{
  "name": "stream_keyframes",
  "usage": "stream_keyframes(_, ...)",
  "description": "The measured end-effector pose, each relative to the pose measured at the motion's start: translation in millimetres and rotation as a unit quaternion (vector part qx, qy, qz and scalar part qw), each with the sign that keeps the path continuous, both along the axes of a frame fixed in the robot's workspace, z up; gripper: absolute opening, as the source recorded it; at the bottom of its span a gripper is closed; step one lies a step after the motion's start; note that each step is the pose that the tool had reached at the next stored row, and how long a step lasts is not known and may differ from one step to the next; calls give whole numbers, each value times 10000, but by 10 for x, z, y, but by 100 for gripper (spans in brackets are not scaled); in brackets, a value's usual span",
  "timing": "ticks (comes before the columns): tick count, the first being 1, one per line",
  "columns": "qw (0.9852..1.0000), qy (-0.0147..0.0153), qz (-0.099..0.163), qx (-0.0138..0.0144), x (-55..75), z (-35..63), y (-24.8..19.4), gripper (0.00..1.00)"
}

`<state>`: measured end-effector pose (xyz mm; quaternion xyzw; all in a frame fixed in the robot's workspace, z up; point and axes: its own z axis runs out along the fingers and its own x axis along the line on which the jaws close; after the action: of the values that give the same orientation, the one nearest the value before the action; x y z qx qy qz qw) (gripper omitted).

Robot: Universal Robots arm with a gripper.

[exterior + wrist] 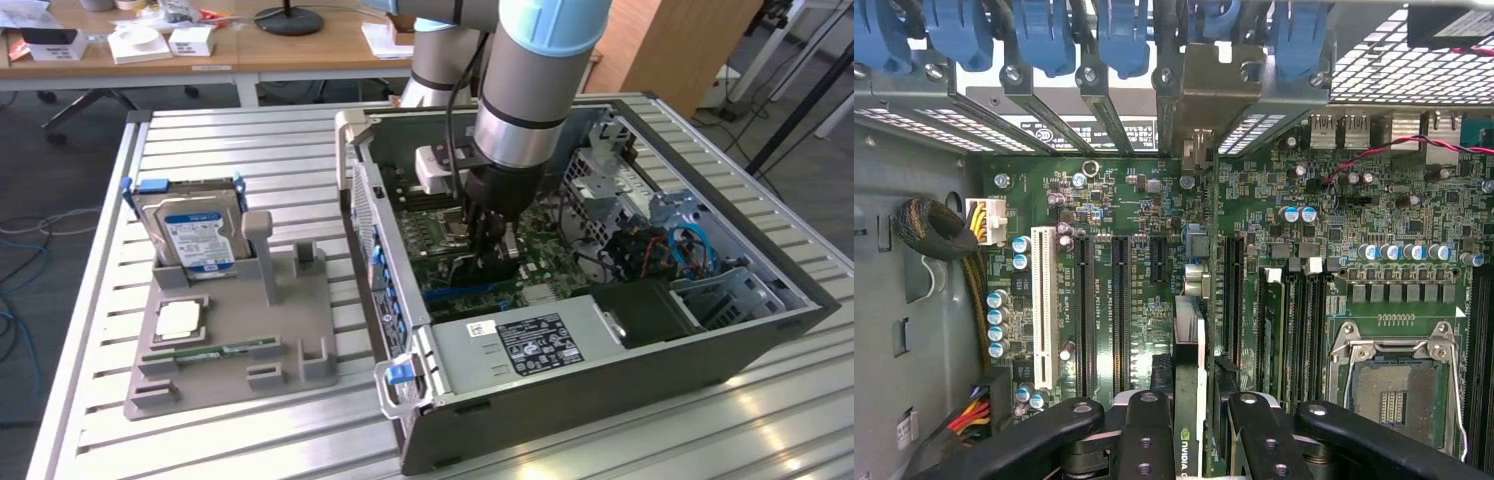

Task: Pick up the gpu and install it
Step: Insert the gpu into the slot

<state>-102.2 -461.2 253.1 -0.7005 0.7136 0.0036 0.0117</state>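
My gripper (pixel 489 248) reaches down inside the open computer case (pixel 747 345), low over the green motherboard (pixel 554 250). In the wrist view its black fingers (pixel 1144 430) are closed on the gpu (pixel 1191 335), which I see edge-on as a thin dark card with a green logo near the fingers. The card stands upright over the motherboard, in line with the black expansion slots (pixel 1120 300). Its metal bracket (pixel 1204 95) sits against the case's rear slot openings. How deep the card sits in a slot is hidden.
A grey fixture (pixel 287 330) at the exterior view's left holds a blue-labelled hard drive (pixel 198 235), a processor chip (pixel 180 320) and a green memory stick (pixel 214 352). Blue latches (pixel 1124 35), the power supply (pixel 534 340) and the processor socket (pixel 1389 385) crowd the gripper.
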Motion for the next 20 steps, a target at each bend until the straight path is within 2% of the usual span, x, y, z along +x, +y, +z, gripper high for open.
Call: stream_keyframes(20, 10000, 1, 0, 0, -1, 2, 5, 26)
